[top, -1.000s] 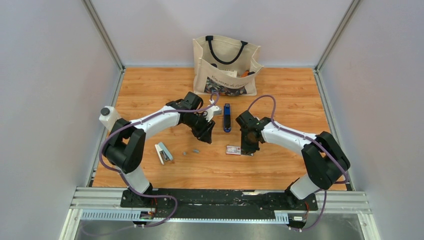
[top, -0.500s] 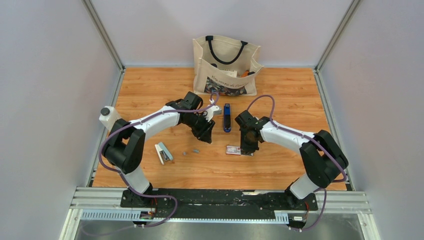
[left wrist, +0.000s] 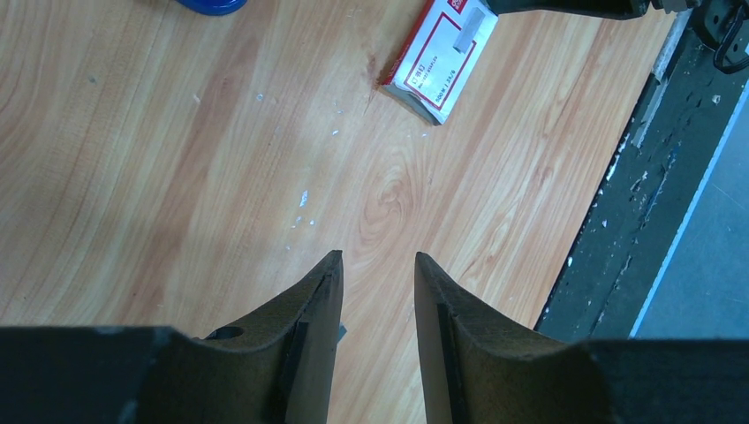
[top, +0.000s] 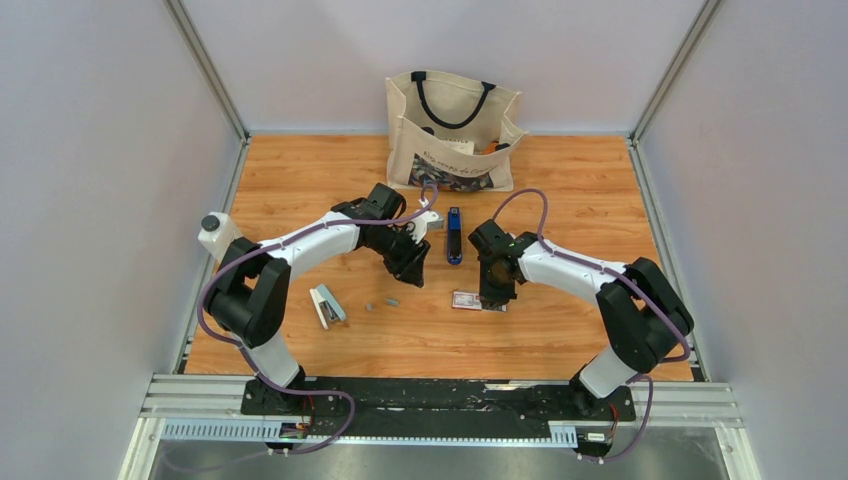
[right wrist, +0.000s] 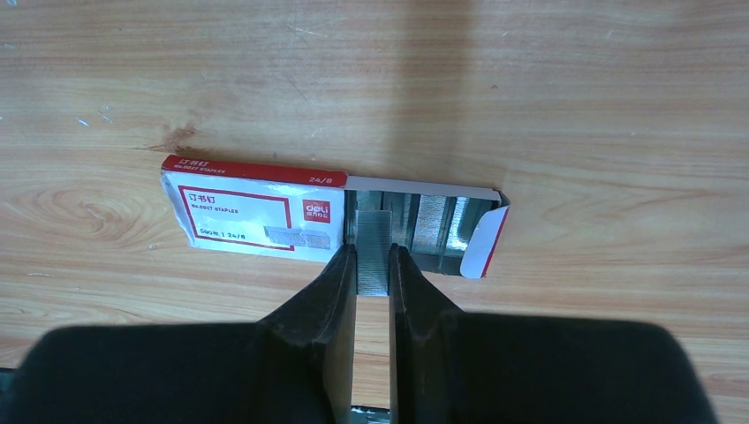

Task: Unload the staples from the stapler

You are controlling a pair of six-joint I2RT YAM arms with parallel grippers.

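Note:
The blue stapler (top: 454, 236) with black ends lies on the wood between the two arms, untouched; its blue end (left wrist: 210, 4) peeks in at the top of the left wrist view. My right gripper (right wrist: 373, 249) is shut on a grey strip of staples (right wrist: 373, 231), held over the open end of the red-and-white staple box (right wrist: 252, 216). From above, the right gripper (top: 494, 300) sits at the box (top: 466, 299). My left gripper (left wrist: 378, 258) stands open and empty above bare wood, left of the stapler (top: 412, 272). Two tiny grey strips (top: 392, 301) lie on the table.
A cream tote bag (top: 452, 130) stands at the back centre. A pale second stapler (top: 325, 305) lies near the left arm. A white bottle with a black cap (top: 213, 233) is at the left edge. The black table rail (left wrist: 636, 221) runs along the near edge.
The right arm has crept very slightly to the left. Both grippers keep the same opening, and nothing on the table has moved.

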